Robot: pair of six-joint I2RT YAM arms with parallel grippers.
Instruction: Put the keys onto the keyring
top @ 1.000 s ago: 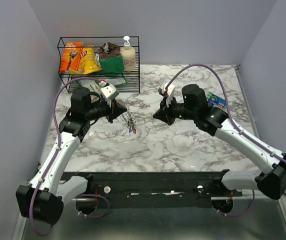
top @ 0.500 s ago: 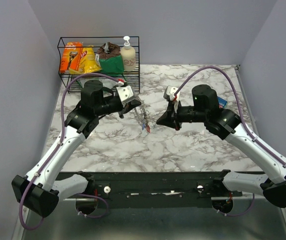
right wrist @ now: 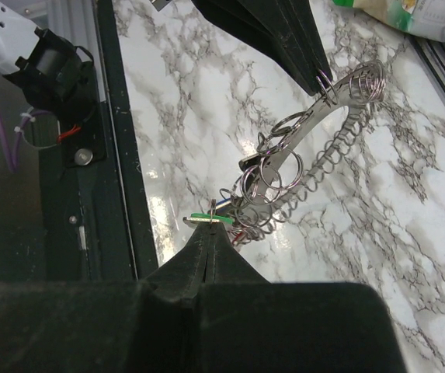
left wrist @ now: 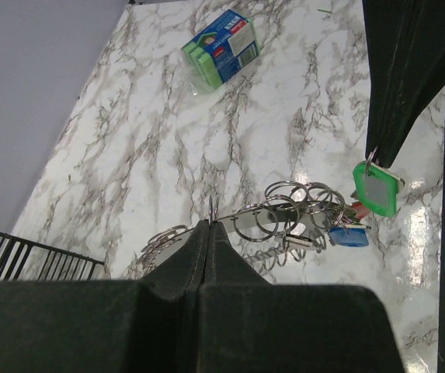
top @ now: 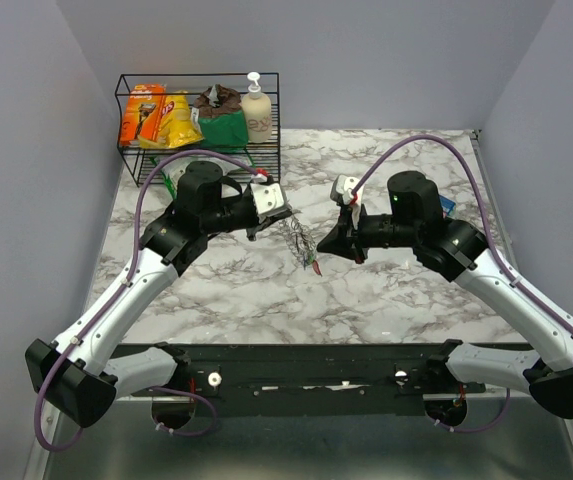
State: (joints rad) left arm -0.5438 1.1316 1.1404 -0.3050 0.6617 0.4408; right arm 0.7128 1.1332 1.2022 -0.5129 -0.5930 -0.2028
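Metal keyring [right wrist: 300,136], one; green key [left wrist: 378,189], blue key [left wrist: 349,235], red key [top: 316,267], one each.

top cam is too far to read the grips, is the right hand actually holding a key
Observer: Yes, the left wrist view shows the right hand shut on the small loop of the green key tag.
Operator: and the left hand
Observer: The left hand is shut on one loop of the keyring.
Operator: any other tag there
Observer: A blue key tag hangs in the bundle, beside the green one.
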